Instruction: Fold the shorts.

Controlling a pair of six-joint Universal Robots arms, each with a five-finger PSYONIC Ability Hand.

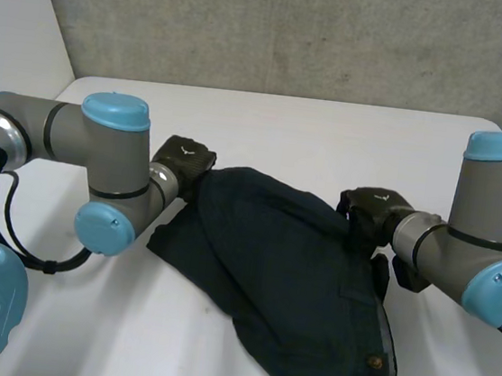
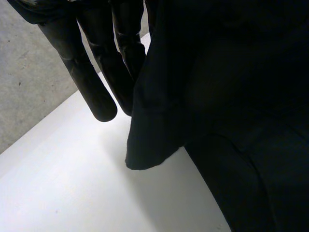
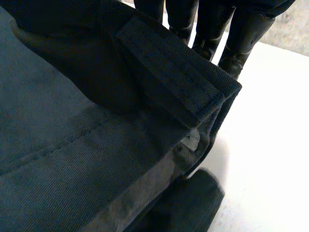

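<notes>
Rough grey concrete wall [image 1: 296,30] behind. Smooth white table [image 1: 329,142], far corners rounded, matt top. Plain pale panel [image 1: 15,25] at the left. Light soft, even.

We see the shorts [image 1: 286,274] as matt, dark twill cloth with a dull metal button [image 1: 376,361]. The table [image 1: 330,133] looks smooth and white, the wall [image 1: 296,30] rough concrete, the left hand [image 2: 91,82] smooth, faintly glossy black.

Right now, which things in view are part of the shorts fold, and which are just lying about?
In the job: shorts; left robot hand at their far left edge; right robot hand pinching the waistband.
Just there: white table; grey wall behind it.
</notes>
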